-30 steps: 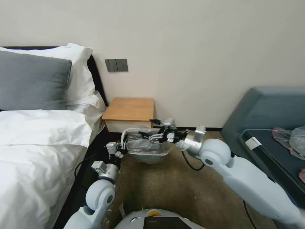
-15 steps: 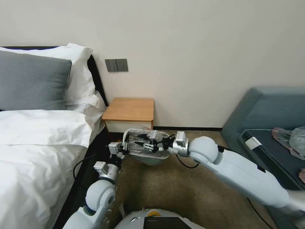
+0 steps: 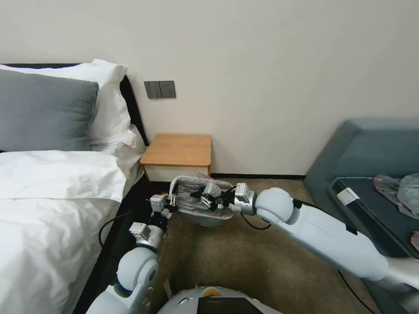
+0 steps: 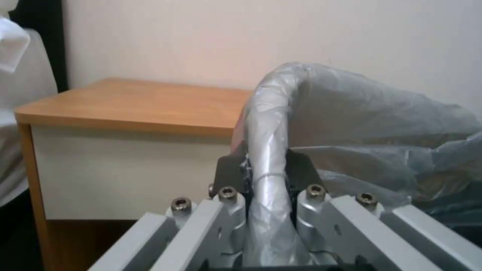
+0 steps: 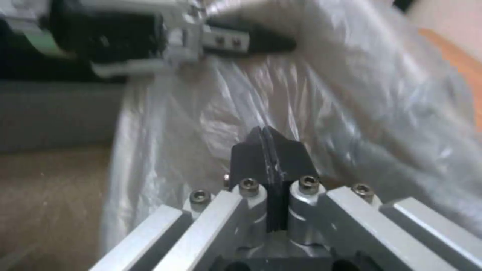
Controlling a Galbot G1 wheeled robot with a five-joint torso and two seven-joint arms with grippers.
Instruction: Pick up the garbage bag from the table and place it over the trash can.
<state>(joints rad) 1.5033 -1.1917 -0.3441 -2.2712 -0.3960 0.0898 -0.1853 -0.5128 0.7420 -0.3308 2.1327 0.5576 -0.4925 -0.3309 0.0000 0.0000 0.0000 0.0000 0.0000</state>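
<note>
Your garbage bag (image 3: 205, 205) is draped over the trash can (image 3: 208, 220), which stands on the carpet (image 3: 244, 261) just in front of the counter (image 3: 179, 150), off its front right corner. The grey film covers the bin's rim and sags into its mouth; only a strip of the bin's lower wall shows beneath it in the head view.

Your left pincer (image 4: 266, 165) sits at the bin's left rim, the side nearest the bed (image 3: 52, 209). Its fingers are clamped on that rim with the bag film wrapped over it, so it is gripping bag and rim together; the left wrist view shows the film-covered edge running up between the two pads.

Your right pincer (image 3: 205, 197) reaches in from the right, over the bin's mouth and above the film. In the right wrist view its two dark pads are pressed flat against each other, closed, with the bag's film spread beyond them; you cannot tell whether any film is pinched between them.

The counter's wooden top is bare, and the sofa (image 3: 371, 148) stands well apart on the right.
</note>
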